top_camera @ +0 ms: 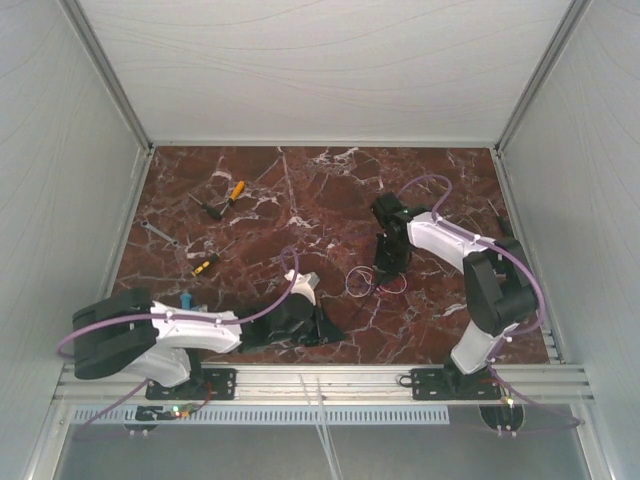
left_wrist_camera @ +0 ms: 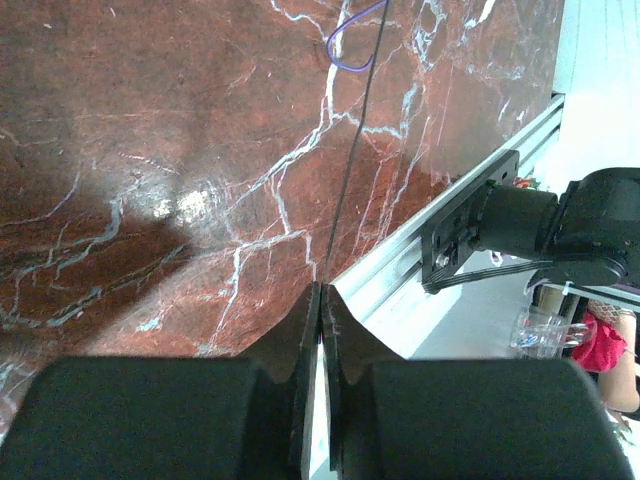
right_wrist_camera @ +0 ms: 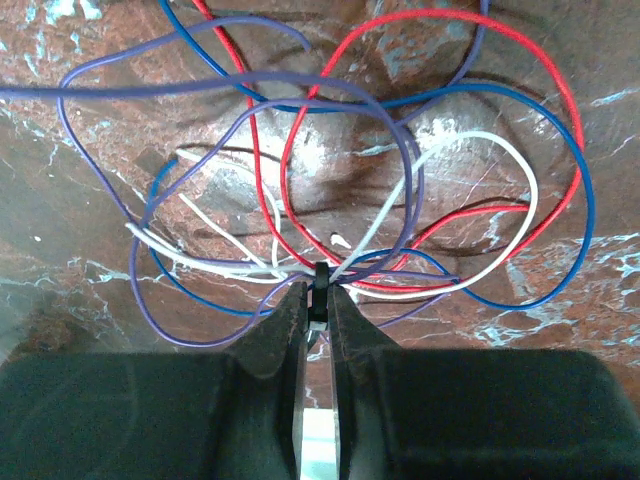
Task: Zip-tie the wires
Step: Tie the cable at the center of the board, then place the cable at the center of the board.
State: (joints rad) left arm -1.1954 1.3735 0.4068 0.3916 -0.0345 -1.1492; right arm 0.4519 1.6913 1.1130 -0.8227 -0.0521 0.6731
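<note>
The wires (right_wrist_camera: 370, 280) are thin red, blue, purple and white strands in loose loops on the marble table (top_camera: 300, 190). A black zip tie (right_wrist_camera: 319, 275) cinches them together at one spot. My right gripper (right_wrist_camera: 318, 292) is shut on the zip tie's head, right below the bundle. In the top view the wires (top_camera: 363, 283) lie at the right gripper (top_camera: 383, 268). My left gripper (left_wrist_camera: 322, 290) is shut on the zip tie's thin black tail (left_wrist_camera: 350, 150), which runs up toward a purple loop (left_wrist_camera: 347, 68). The left gripper (top_camera: 325, 322) sits near the front edge.
Two orange-handled screwdrivers (top_camera: 232, 193) (top_camera: 205, 265) and a small wrench (top_camera: 158, 233) lie at the back left. An aluminium rail (top_camera: 320, 380) edges the table's near side. The right arm's base (left_wrist_camera: 560, 225) is bolted to it. White walls enclose the table.
</note>
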